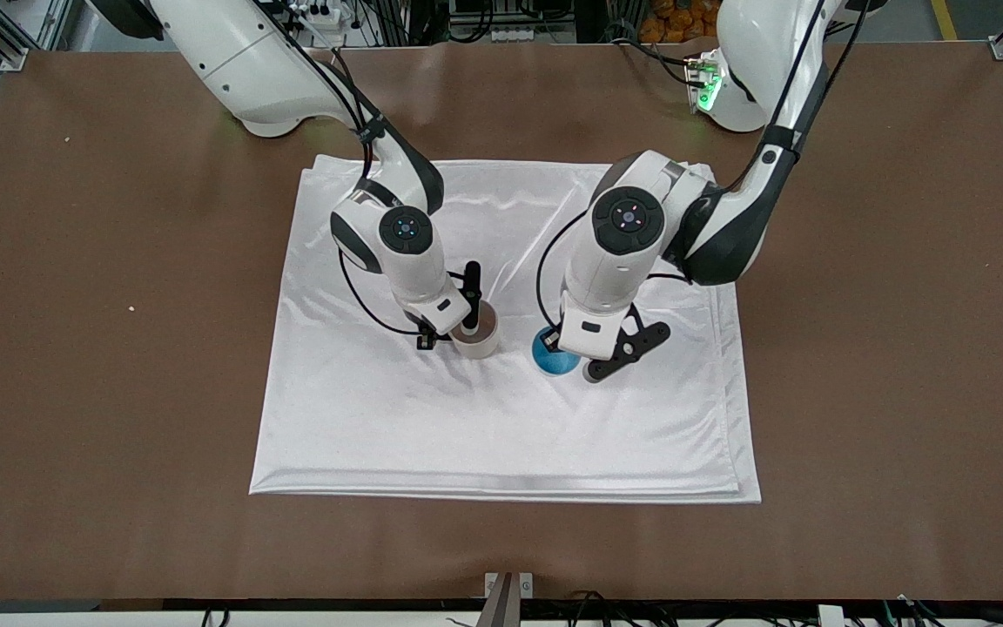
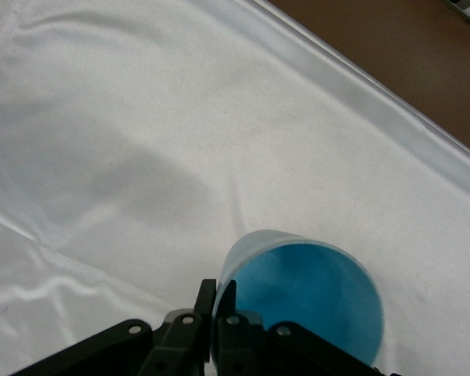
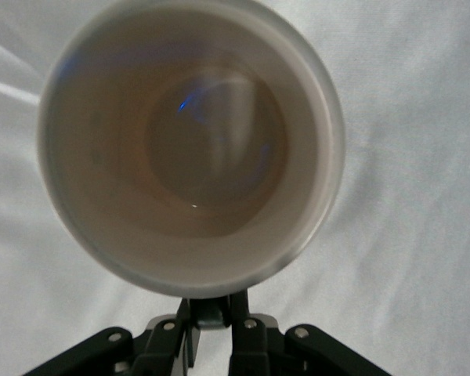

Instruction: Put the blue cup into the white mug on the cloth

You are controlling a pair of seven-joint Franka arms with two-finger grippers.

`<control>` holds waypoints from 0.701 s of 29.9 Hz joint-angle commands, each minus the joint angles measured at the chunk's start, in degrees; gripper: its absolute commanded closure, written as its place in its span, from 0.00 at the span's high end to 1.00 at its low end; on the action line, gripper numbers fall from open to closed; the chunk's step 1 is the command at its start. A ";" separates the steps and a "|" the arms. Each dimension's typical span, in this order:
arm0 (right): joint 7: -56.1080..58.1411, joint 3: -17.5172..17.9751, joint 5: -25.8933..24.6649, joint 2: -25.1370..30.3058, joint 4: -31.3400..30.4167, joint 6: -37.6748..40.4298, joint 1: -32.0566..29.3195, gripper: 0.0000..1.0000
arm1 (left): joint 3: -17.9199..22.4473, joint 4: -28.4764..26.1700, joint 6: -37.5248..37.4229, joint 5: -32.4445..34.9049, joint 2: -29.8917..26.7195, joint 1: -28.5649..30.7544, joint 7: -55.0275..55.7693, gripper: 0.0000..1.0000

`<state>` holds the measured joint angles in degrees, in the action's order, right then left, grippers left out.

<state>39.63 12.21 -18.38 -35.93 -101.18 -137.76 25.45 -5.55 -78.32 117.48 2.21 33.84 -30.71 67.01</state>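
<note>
The blue cup (image 1: pixel 551 355) is held above the cloth (image 1: pixel 501 427) near its middle, beside the white mug (image 1: pixel 479 336), toward the left arm's end. My left gripper (image 1: pixel 557 342) is shut on the cup's rim wall; in the left wrist view (image 2: pixel 217 296) one finger is inside the cup (image 2: pixel 313 298) and one outside. My right gripper (image 1: pixel 456 334) is shut on the mug's black handle (image 3: pixel 214 315). The mug (image 3: pixel 188 149) is upright and empty, and its mouth fills the right wrist view. The right gripper also shows there (image 3: pixel 211 312).
The cloth (image 2: pixel 141 117) lies wrinkled on the brown table (image 1: pixel 75 348), whose bare top shows past the cloth's edge in the left wrist view (image 2: pixel 392 47). A small metal post (image 1: pixel 508 596) stands at the table's front edge.
</note>
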 commanded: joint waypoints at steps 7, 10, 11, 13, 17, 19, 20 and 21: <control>-1.40 -0.43 -2.10 0.59 1.95 1.00 -0.23 1.00 | 0.63 1.24 -0.32 -1.15 -0.18 -3.12 2.43 0.00; -1.48 -0.34 -2.01 2.08 1.95 2.31 -0.40 1.00 | 0.71 2.21 0.03 -1.15 0.43 -4.44 3.57 0.00; -1.48 -0.43 -2.01 2.70 1.95 3.11 -0.58 1.00 | 0.71 2.39 0.12 -1.15 0.61 -4.97 3.83 0.00; -1.66 -0.34 -1.93 4.28 1.78 5.21 -1.10 1.00 | 0.80 2.74 0.56 -1.15 0.79 -5.50 4.18 0.00; -1.83 -0.34 -1.57 7.44 1.43 7.59 -1.72 1.00 | 0.80 3.09 1.87 -1.15 1.49 -6.99 4.54 0.00; -1.83 -0.34 -1.49 8.50 1.08 7.68 -2.77 1.00 | 0.80 3.09 2.58 -1.15 1.75 -7.52 4.71 0.00; -1.75 -0.17 -1.40 9.11 0.64 7.60 -3.47 1.00 | 0.89 3.09 2.75 -1.15 1.84 -7.69 5.06 0.00; -1.83 -0.08 -1.31 9.82 0.11 7.60 -4.00 1.00 | 0.89 3.09 3.02 -1.15 1.93 -7.87 5.33 0.00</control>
<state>39.14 11.44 -18.95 -30.73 -98.27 -131.22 24.09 -5.53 -77.03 119.41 2.16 34.24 -37.05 70.93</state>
